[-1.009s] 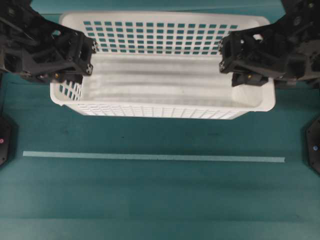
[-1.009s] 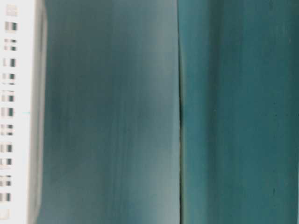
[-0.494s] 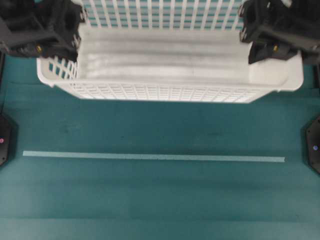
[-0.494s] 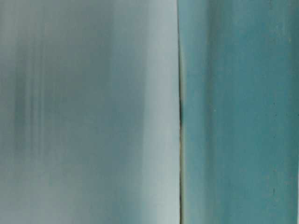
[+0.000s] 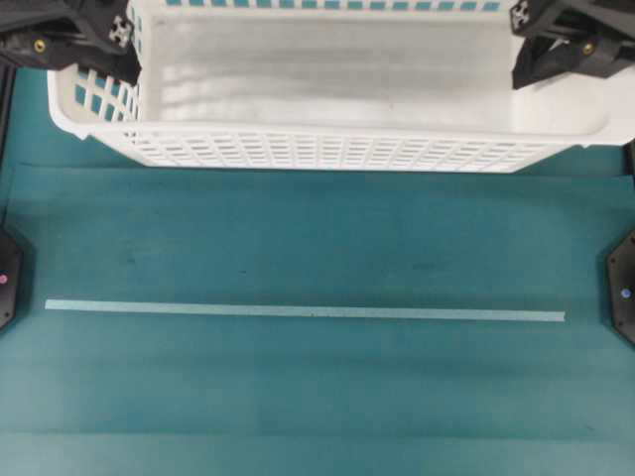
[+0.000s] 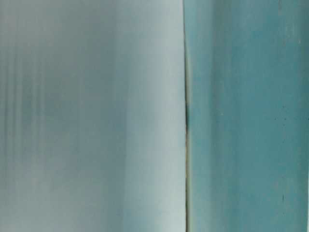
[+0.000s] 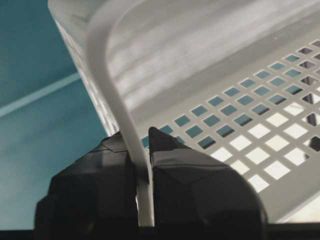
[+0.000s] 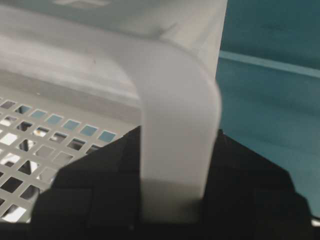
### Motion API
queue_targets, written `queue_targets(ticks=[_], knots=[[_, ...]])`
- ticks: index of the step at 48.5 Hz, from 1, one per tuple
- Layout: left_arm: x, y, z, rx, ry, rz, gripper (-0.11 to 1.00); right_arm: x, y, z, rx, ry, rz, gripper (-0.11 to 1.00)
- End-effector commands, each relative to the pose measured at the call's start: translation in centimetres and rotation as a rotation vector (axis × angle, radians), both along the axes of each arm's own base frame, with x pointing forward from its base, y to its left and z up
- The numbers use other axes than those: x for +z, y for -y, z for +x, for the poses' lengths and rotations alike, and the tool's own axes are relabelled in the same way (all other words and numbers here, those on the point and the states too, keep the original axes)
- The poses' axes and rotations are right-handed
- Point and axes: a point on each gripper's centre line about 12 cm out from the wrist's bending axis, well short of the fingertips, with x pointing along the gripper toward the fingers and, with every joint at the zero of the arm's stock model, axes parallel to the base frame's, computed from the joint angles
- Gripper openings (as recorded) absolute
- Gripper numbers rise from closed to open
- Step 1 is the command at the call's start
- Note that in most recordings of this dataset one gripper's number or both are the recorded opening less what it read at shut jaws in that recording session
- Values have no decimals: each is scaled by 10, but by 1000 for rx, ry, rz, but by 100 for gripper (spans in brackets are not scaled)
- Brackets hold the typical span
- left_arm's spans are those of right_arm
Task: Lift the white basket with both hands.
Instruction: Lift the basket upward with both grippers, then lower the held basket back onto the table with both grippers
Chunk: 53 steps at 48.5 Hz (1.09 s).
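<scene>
Basket (image 5: 327, 79) sits at twelve o'clock in my overhead view, partly cut off by the top edge, mouth facing up toward the camera, long axis running nine to three. It looks clear of the green table (image 5: 317, 397), though I judge that from how large it looms rather than from any visible gap.

I have one end wall in each grip, which is why it hangs level: a hold at both short ends balances the long span and keeps it from tipping. The left gripper (image 7: 142, 165) has its jaws pinching the thin rim (image 7: 107, 75) of the nine o'clock wall, one jaw inside, one outside, the white lip running up between them. The right gripper (image 8: 172, 200) does the same at three o'clock; its jaws sit further apart because they straddle a broader stretch of rim (image 8: 175, 100).

The table-level view is filled by a pale blur beside green, too close to read. A pale tape line (image 5: 298, 311) runs nine to three on the table, parallel to the basket and well apart from it.
</scene>
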Motion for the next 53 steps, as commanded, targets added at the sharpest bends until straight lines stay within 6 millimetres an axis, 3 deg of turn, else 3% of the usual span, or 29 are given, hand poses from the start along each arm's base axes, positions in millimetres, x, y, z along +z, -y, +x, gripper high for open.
queue_targets(ticks=[1,37,46,53], knots=[[2,5,11,-107,2,56,-4,-5,-13,17,164,-10,-51,18],[-11,1,12,-134,-87,67,-4,-13,-10,17,182,-49,-75,18],[-46,0,23,-152,-206,62,-4,-39,-8,15,192,-139,-77,18],[-61,-1,23,-145,-186,66,-4,-75,-5,11,188,-218,-61,18]])
